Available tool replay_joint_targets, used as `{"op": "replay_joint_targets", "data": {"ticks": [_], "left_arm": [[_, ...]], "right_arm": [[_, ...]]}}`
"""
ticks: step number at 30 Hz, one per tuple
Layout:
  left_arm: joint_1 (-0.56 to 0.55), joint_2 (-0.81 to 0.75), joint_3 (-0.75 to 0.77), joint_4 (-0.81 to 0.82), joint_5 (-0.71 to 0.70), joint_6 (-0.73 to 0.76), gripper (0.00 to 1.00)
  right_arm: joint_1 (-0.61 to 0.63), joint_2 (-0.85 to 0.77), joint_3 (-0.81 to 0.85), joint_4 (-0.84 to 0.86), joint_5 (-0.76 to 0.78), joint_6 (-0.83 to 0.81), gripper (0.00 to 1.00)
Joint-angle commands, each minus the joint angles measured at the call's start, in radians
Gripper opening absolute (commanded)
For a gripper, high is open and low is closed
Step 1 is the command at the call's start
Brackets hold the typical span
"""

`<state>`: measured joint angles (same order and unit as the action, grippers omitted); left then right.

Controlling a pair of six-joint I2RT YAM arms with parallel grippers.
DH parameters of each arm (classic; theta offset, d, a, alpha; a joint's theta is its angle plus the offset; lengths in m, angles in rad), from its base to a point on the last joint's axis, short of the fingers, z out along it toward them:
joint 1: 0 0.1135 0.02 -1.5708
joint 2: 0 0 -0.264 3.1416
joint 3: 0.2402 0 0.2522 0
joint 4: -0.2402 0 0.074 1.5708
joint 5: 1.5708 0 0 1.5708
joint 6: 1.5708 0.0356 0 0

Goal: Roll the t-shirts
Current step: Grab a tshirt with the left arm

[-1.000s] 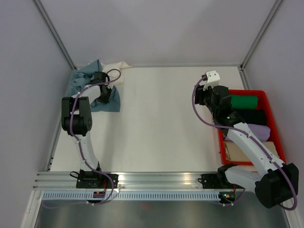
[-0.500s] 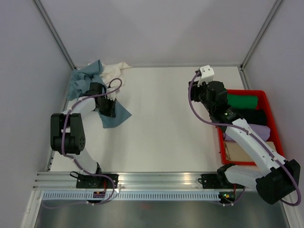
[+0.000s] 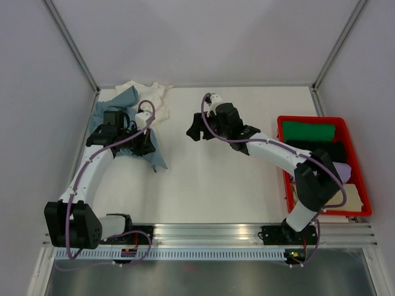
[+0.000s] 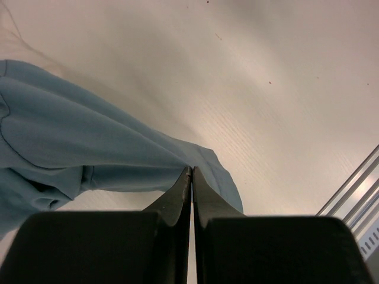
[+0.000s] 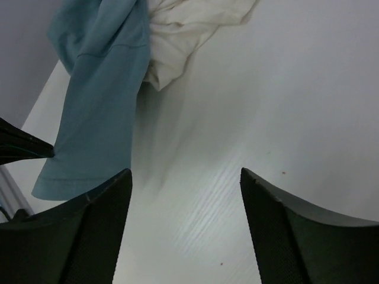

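Observation:
The slate-blue t-shirt (image 3: 123, 106) lies crumpled at the far left corner, with a flap stretched out toward the table's middle (image 3: 158, 160). The cream-white t-shirt (image 3: 153, 96) is bunched behind and beside it. My left gripper (image 3: 145, 143) is shut on the blue shirt's edge; in the left wrist view the fingertips (image 4: 192, 173) pinch the blue cloth (image 4: 77, 139). My right gripper (image 3: 194, 131) is open and empty over bare table right of the shirts. The right wrist view shows its jaws wide apart (image 5: 185, 177), with the blue shirt (image 5: 100, 100) and cream shirt (image 5: 189, 23) ahead.
A red bin (image 3: 308, 118) at the right edge holds rolled green, black, lavender and beige garments. Grey walls close the back and sides. A metal rail (image 3: 210, 231) runs along the near edge.
My right arm has swung left from the red bin to mid-table, near the shirts. My left gripper has drawn the blue shirt's edge nearer and to the right, stretching the cloth.

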<state>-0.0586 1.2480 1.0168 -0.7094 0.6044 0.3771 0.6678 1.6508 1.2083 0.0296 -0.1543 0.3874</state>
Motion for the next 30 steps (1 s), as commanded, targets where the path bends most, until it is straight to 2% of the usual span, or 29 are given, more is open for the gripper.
{"op": "replay_joint_targets", "data": {"ticks": [1,2,6,10,13,18,20,21,23,24,25,30], "left_arm": [[-0.001,-0.010,0.054,-0.025,0.090,-0.040,0.02],[-0.001,-0.006,0.065,-0.027,0.101,-0.046,0.02],[0.000,0.008,0.092,-0.025,0.074,-0.064,0.02],[0.011,0.008,0.118,-0.025,0.043,-0.069,0.02],[0.022,0.018,0.140,-0.025,0.044,-0.072,0.02],[0.028,0.016,0.141,-0.025,0.092,-0.086,0.02],[0.031,0.014,0.146,-0.025,0.109,-0.090,0.02],[0.031,0.016,0.147,-0.027,0.109,-0.090,0.02],[0.034,0.019,0.155,-0.025,0.109,-0.087,0.02],[0.034,0.021,0.157,-0.025,0.112,-0.084,0.02],[0.037,0.024,0.161,-0.027,0.115,-0.086,0.02],[0.042,0.022,0.196,-0.058,0.114,-0.076,0.03]], "right_arm": [[0.055,0.088,0.033,0.177,-0.184,0.174,0.82],[0.079,0.107,0.037,0.238,-0.198,0.169,0.89],[0.203,0.176,0.056,0.351,-0.209,0.094,0.91],[0.251,0.213,0.030,0.501,-0.241,0.079,0.92],[0.279,0.234,0.025,0.498,-0.164,0.054,0.92],[0.302,0.326,0.075,0.567,-0.061,0.135,0.88],[0.302,0.343,0.095,0.596,-0.050,0.139,0.70],[0.302,0.351,0.111,0.596,-0.044,0.136,0.52],[0.302,0.346,0.120,0.590,-0.012,0.134,0.26],[0.302,0.342,0.122,0.581,0.002,0.134,0.08],[0.303,0.337,0.122,0.566,0.015,0.133,0.00],[0.297,0.299,0.128,0.527,0.055,0.100,0.00]]}}
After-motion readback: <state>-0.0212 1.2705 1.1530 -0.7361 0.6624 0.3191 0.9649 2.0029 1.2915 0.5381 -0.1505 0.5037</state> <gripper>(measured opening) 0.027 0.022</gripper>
